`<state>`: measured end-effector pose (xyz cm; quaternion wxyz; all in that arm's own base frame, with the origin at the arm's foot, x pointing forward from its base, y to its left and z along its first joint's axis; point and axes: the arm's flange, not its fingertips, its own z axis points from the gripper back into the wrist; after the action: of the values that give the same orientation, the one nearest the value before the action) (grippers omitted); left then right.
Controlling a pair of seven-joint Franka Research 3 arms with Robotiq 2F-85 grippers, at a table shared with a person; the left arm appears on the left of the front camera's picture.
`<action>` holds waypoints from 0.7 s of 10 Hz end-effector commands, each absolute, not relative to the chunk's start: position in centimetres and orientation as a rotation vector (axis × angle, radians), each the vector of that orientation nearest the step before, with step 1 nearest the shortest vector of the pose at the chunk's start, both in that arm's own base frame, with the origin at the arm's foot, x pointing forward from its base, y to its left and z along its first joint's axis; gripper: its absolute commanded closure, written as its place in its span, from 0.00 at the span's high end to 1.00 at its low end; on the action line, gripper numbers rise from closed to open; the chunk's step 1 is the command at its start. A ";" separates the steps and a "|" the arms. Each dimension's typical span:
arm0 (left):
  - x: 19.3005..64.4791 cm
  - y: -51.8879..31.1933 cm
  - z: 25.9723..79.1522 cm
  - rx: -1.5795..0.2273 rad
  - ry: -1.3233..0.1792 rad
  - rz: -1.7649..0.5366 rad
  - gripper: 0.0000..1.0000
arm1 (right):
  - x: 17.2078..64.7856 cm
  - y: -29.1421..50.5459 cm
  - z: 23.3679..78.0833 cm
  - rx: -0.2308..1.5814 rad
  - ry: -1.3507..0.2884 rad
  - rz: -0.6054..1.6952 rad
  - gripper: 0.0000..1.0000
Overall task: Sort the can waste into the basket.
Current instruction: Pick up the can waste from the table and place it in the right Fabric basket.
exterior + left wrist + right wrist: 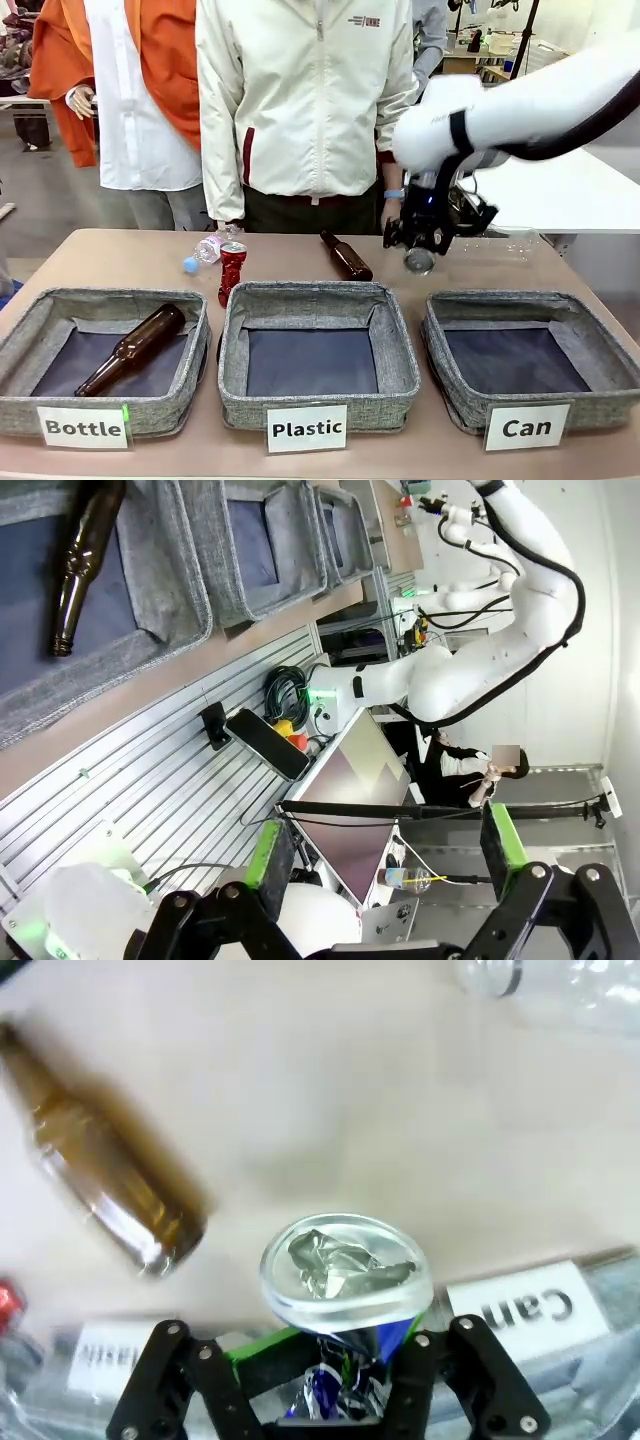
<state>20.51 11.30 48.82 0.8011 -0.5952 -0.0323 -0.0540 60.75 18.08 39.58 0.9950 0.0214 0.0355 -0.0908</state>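
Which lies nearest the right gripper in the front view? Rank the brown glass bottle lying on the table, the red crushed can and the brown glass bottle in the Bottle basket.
From the right gripper:
1. Brown glass bottle on the table, just to its left.
2. Red crushed can, farther left.
3. Brown glass bottle in the Bottle basket, far left.

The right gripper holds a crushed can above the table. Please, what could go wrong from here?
1. The crushed can is crumpled, and the right gripper has only its upper part between the jaws, so it may slip out before reaching the Can basket.
2. The brown glass bottle lies close beside it; a low sweep could set it rolling.
3. The Plastic basket stands next to the Can basket, so an early release might sort wrongly.
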 end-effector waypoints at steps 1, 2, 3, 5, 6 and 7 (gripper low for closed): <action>20.2 11.7 48.8 -1.283 -0.072 -0.124 0.98 | 57.1 16.0 45.5 0.046 0.256 0.116 0.00; 20.2 11.7 48.8 -1.283 -0.072 -0.124 0.98 | 54.9 15.1 47.2 0.018 0.283 0.312 0.00; 20.2 11.7 48.8 -1.283 -0.072 -0.124 0.98 | 51.9 13.7 48.0 -0.006 0.310 0.517 0.00; 20.2 11.7 48.8 -1.283 -0.072 -0.124 0.98 | 46.6 9.2 48.9 0.012 0.279 0.830 0.00; 20.2 11.7 48.8 -1.283 -0.072 -0.124 0.98 | 44.7 6.7 49.2 0.072 0.263 0.970 0.00; 20.2 11.7 48.8 -1.283 -0.072 -0.124 0.98 | 43.4 4.0 49.5 0.132 0.251 1.141 0.00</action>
<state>20.50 11.35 48.81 0.8011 -0.5953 -0.0325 -0.0534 46.23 9.47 49.83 0.9142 0.0181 0.1498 0.3761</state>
